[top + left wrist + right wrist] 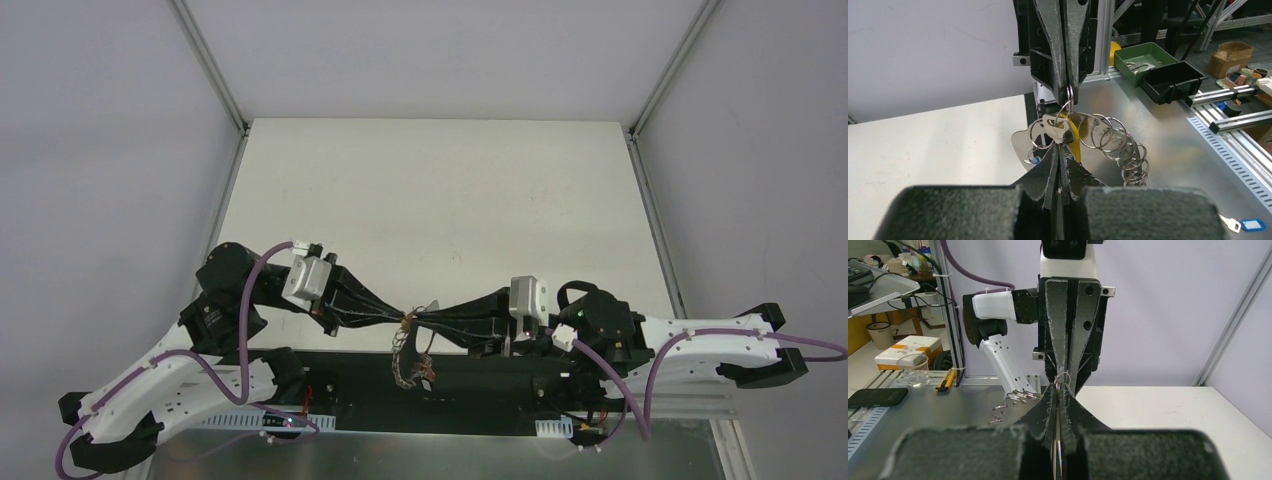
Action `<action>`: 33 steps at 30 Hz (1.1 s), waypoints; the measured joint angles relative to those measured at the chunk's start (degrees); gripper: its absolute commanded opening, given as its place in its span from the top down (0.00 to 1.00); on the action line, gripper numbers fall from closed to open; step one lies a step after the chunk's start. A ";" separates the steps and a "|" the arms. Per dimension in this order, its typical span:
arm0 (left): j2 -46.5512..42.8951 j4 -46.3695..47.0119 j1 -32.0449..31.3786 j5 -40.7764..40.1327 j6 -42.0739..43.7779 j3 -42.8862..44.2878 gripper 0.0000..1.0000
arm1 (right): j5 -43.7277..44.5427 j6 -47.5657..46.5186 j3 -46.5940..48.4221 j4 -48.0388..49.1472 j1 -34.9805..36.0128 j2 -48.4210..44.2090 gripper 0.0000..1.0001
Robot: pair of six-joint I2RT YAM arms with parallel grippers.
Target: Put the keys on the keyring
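My two grippers meet tip to tip above the table's near edge. The left gripper (pixel 404 319) (pixel 1060 144) is shut on a small silver key (pixel 1054 126) with a yellow head (pixel 1072 136) behind it. Opposite it, the right gripper (pixel 422 318) (pixel 1060 386) is shut on a thin silver loop (pixel 1069 95) (pixel 1063 377) of the keyring. The rest of the keyring (pixel 405 362), a chain of silver rings (pixel 1120 145) with a flat metal tag (pixel 1019 142), hangs below the fingertips. A bit of blue shows among the rings.
A loose key with a blue tag (pixel 1248 224) lies on the metal bench. A green bin (pixel 1143 56) and a black bin (pixel 1173 80) stand on the bench behind. The white tabletop (pixel 440 190) stretches beyond the grippers.
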 measured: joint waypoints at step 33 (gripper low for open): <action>-1.09 0.07 0.00 -0.57 0.35 -0.63 0.72 | 0.02 1.79 2.69 -8.00 0.00 0.83 1.00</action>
